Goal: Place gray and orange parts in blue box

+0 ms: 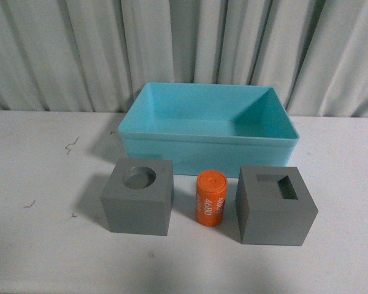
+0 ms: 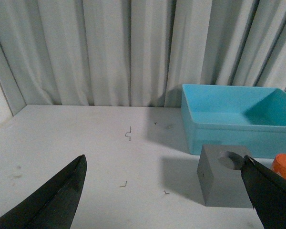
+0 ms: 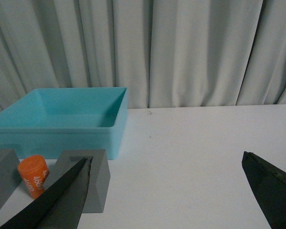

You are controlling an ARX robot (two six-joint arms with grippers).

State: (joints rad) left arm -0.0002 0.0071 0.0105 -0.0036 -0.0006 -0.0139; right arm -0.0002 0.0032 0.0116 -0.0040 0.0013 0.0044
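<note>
The orange cylinder (image 1: 210, 199), lettered roughly "46BD", stands between the round-hole gray cube (image 1: 138, 196) and the rectangular-hole gray cube (image 1: 276, 205), before the blue box (image 1: 202, 156) toward the far edge of the surface (image 1: 37, 245). The left pincer (image 2: 163, 162) and right pincer (image 3: 167, 157) both gape apart.

Looks like robot test lab, staged work cell. Plain white bench (image 1: 37, 257), lightly scuffed, few dark specks. Pale pleated curtain (image 1: 80, 49) closes off the whole back; same curtain in both wrist views. Props are bare test pieces: blue box (image 1: 172, 153), round-hole gray cube (image 1: 138, 197), rectangular-hole gray cube (image 1: 275, 207), lettered orange cylinder (image 1: 210, 199).
</note>
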